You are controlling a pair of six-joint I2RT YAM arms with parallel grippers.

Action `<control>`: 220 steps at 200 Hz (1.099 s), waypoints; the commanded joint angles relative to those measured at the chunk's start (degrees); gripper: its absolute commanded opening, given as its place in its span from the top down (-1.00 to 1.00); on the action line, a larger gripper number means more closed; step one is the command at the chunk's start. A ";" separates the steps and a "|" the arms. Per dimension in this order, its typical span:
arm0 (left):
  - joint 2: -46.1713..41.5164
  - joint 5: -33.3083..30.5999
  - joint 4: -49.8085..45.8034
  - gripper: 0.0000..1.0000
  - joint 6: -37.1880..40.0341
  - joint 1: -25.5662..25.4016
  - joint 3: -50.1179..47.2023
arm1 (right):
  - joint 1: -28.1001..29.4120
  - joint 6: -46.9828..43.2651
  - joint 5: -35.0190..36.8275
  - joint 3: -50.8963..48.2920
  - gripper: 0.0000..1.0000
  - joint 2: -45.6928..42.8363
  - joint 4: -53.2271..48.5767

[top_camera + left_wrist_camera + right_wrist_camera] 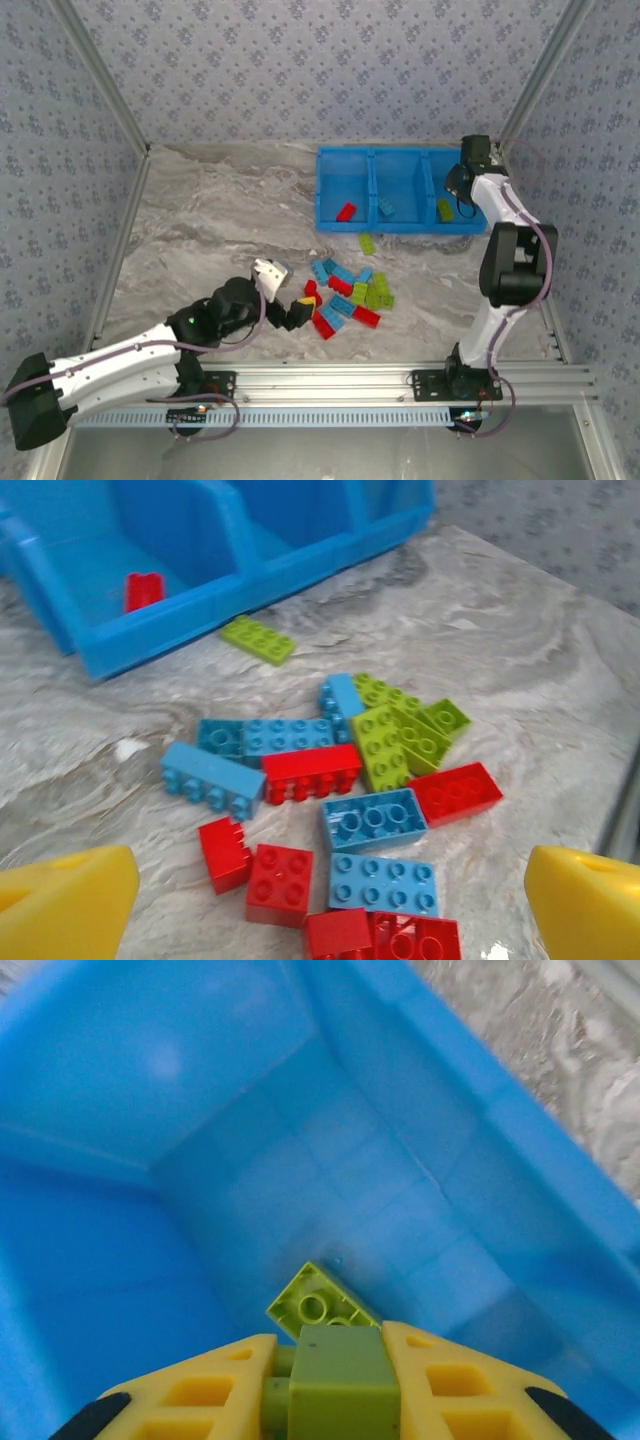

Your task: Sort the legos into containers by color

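Legos (330,770) sit mostly in a loose pile on the table (520,650), near the blue bin (330,220). R gripper (330,1345) is over the bin's right compartment (452,185), pinching a lime brick (340,1390) w/ a second lime brick (318,1307) lying on the floor below. L gripper (335,880) hangs over the pile, fingers spread wide.

I see the bin (400,226) at the far right of the table (220,220). A lone brick (368,243) lies just near of its front wall. The pile of bricks (345,295) sits nearer, at centre, with the left gripper (300,312) just left of it. Inside the bin's right compartment, the right gripper (335,1360) clamps a gripped brick (338,1380) above a loose brick (315,1305) on the floor.
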 commanded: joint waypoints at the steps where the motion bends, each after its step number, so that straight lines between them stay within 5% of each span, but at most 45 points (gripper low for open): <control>1: -0.38 -8.27 -4.82 -0.98 -10.76 -0.46 3.29 | -0.76 -0.08 -2.24 4.33 0.14 1.60 -4.29; 35: 2.20 -17.14 -13.63 -0.98 -23.37 -0.05 5.85 | -0.13 -0.48 -2.59 3.48 0.03 -2.37 -5.89; 74: 9.19 -12.18 -15.42 -0.96 -29.64 2.26 9.28 | 3.35 0.40 -4.67 -7.61 -0.03 -19.35 -5.44; 102: 17.15 -11.30 -19.26 -0.88 -35.52 2.44 14.37 | 12.25 -1.84 -11.17 -19.05 -0.26 -35.49 -4.39; 150: 33.02 -7.89 -15.95 -0.70 -32.92 2.53 21.21 | 35.54 -2.23 -13.39 -27.92 -0.41 -48.85 -9.67; 220: 49.03 -5.42 -14.95 -0.07 -28.64 4.72 27.25 | 46.68 1.83 -4.84 -25.87 -0.44 -48.08 -19.22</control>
